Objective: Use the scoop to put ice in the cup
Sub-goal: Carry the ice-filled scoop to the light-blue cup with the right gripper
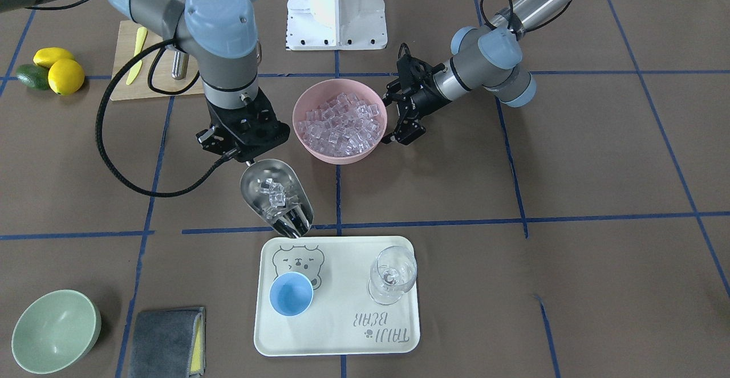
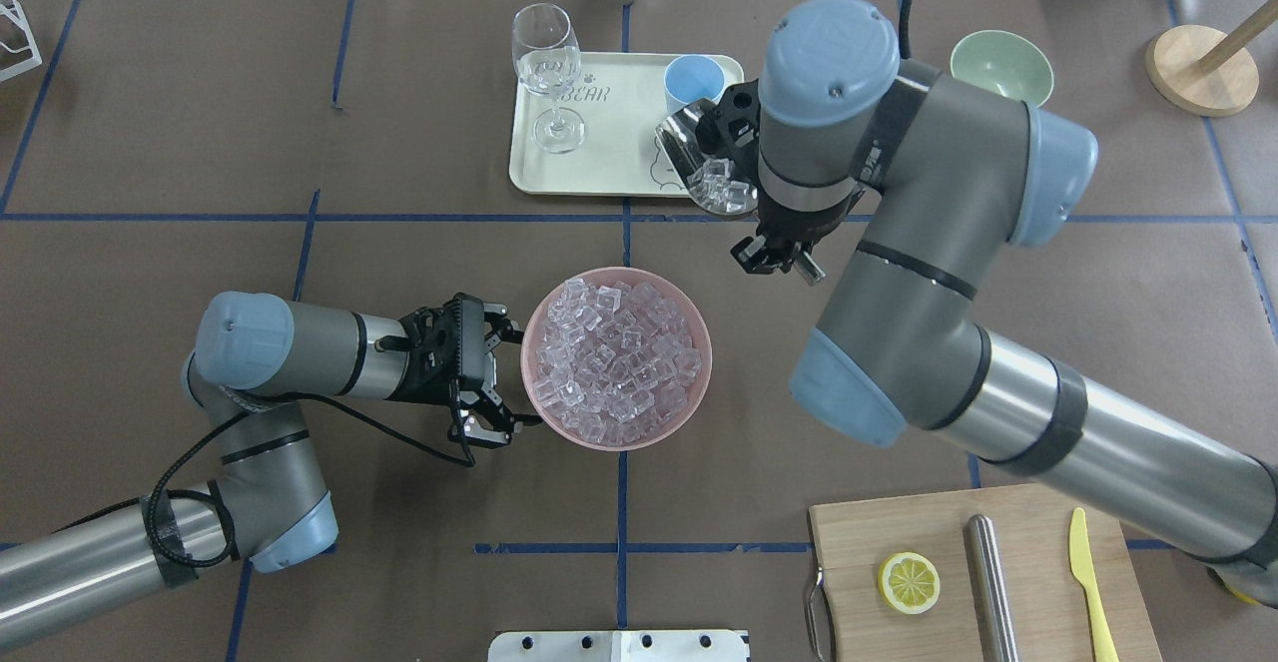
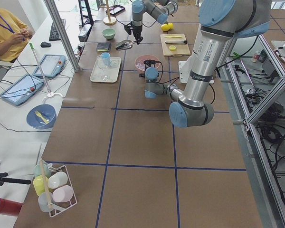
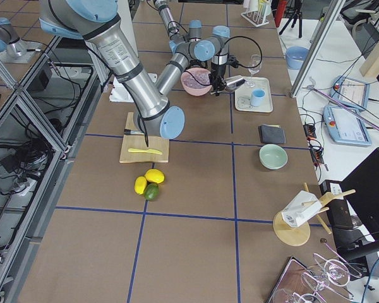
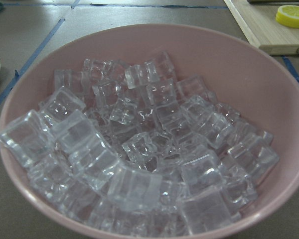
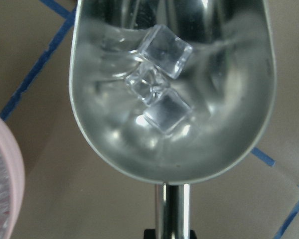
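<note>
My right gripper (image 1: 243, 154) is shut on the thin handle (image 6: 174, 209) of the steel scoop (image 1: 276, 196). The scoop hangs above the table at the near edge of the cream tray (image 1: 342, 332) and holds a few clear ice cubes (image 6: 162, 74). The light-blue cup (image 1: 291, 293) stands upright and empty on the tray, just beyond the scoop's tip; it also shows in the overhead view (image 2: 694, 83). My left gripper (image 2: 511, 379) is open, its fingers spread at the side of the pink bowl (image 2: 619, 439), which is full of ice (image 5: 139, 149).
A clear stemmed glass (image 1: 392, 275) stands on the tray beside the cup. A pale-green bowl (image 1: 54, 332) and a grey cloth (image 1: 168, 341) lie at the far right. A wooden board (image 2: 899, 532) carries a lemon slice (image 2: 909, 582), a steel cylinder (image 2: 988, 582) and a yellow knife (image 2: 1088, 582).
</note>
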Robot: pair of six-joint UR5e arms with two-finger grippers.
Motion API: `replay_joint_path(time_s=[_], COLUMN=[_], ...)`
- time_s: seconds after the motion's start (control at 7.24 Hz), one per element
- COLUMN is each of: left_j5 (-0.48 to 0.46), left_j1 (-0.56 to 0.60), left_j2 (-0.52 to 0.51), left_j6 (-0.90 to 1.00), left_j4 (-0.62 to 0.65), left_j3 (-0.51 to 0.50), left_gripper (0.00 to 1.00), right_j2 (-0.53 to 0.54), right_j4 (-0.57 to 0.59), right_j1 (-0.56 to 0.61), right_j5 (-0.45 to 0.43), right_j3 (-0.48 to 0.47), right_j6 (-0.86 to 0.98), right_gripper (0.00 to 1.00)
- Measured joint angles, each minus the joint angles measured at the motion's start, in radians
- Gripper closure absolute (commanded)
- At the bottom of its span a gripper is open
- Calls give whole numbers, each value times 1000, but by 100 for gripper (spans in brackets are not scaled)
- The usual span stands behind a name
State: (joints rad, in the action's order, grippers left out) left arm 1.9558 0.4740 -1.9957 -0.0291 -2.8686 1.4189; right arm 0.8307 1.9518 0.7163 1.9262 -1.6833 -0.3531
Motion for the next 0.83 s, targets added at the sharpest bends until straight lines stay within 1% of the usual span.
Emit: replay_joint_path(time_s=[0.28, 0.55, 0.83], left_j5=[-1, -1, -2], left_j1=[0, -1, -1], left_j2=[-2, -5, -7], left_j6=[0, 0, 1], left_j4=[0, 1, 1], left_j3=[0, -2, -10], left_gripper=[0, 0, 0], right_j2=[-29, -40, -94], right_j4=[2, 20, 138], right_j1=[66, 99, 115], right_j5=[27, 50, 54], right_j3=[110, 163, 194], right_j6=[122, 211, 303], right_gripper=[100, 100, 100])
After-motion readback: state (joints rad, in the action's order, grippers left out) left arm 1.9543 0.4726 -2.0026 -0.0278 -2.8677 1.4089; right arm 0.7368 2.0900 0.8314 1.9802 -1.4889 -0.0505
